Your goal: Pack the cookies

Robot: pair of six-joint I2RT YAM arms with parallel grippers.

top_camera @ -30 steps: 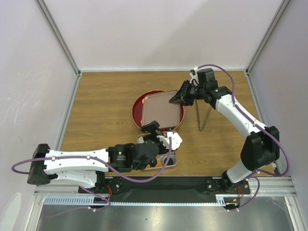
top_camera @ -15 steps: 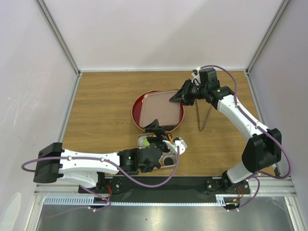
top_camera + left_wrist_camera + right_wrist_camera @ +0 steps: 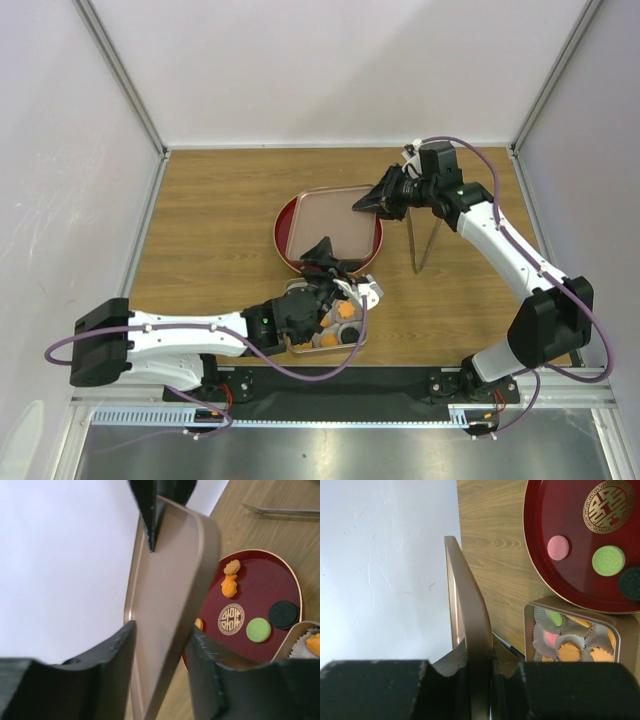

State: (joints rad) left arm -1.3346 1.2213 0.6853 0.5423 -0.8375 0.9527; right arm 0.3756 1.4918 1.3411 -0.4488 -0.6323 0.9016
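Note:
The cookies lie on a red round plate (image 3: 270, 580): orange ones (image 3: 229, 586), a green one (image 3: 258, 629) and a black one (image 3: 283, 614). A pink one (image 3: 558, 547) shows in the right wrist view. More cookies sit in paper cups in the square tin (image 3: 527, 630), near the table's front (image 3: 330, 350). A copper square lid (image 3: 330, 225) hangs tilted over the plate. My right gripper (image 3: 365, 205) is shut on its right edge (image 3: 465, 590). My left gripper (image 3: 322, 255) is open, its jaws either side of the lid's near rim (image 3: 170, 580).
Metal tongs (image 3: 420, 240) lie on the wooden table right of the plate and show in the left wrist view (image 3: 280, 510). The red plate's rim (image 3: 283, 225) sticks out left of the lid. White walls enclose the table on three sides.
My left gripper has moved from over the tin up to the lid's near edge, uncovering the tin's cookies. The right gripper still holds the lid, hardly moved.

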